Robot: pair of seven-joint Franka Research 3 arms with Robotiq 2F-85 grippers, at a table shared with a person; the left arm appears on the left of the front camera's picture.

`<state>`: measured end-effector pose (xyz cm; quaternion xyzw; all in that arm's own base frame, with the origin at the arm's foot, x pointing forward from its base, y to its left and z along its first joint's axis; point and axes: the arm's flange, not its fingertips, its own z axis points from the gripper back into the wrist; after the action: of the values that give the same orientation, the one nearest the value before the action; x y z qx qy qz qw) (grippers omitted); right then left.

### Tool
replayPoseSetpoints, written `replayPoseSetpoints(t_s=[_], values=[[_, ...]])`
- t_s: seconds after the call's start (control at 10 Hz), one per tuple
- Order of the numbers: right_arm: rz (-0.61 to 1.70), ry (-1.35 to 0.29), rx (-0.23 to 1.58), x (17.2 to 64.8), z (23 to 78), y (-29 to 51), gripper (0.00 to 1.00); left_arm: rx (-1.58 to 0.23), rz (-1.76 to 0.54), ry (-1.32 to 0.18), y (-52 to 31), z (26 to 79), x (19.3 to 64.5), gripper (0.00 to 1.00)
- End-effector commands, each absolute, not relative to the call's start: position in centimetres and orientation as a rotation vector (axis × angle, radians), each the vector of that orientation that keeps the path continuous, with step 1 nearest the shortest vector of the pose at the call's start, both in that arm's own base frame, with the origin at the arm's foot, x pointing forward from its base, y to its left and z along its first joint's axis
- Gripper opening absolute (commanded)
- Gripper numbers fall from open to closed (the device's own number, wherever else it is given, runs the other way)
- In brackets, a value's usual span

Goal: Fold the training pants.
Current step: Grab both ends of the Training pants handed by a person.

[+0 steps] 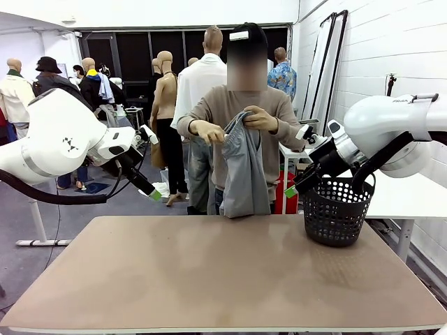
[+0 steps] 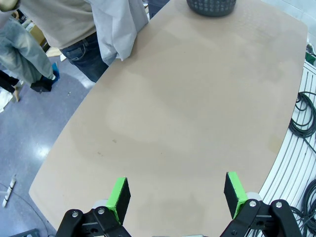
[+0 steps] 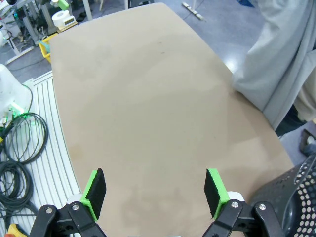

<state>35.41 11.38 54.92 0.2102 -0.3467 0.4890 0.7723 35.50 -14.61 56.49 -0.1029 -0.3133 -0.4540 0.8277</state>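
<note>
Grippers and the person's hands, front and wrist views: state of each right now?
Left gripper: open, empty.
Right gripper: open, empty.
Person's hands: both holding the training pants up by the waistband.

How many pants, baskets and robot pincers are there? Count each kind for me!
grey pants: 1
black basket: 1
pincers: 2 (left pincer, right pincer, both open)
Total: 4
</note>
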Motion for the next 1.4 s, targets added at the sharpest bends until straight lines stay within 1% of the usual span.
replayPoseSetpoints(t_s=[0.0,1.3], values=[[1.073,-0.764,0.486,35.69,54.80,11.45,1.00,-0.222,-0.981,-0.660,-14.51,56.60,35.46,1.00],[1.073,-0.764,0.486,35.69,54.80,11.45,1.00,-0.222,-0.981,-0.660,-14.51,56.60,35.46,1.00]])
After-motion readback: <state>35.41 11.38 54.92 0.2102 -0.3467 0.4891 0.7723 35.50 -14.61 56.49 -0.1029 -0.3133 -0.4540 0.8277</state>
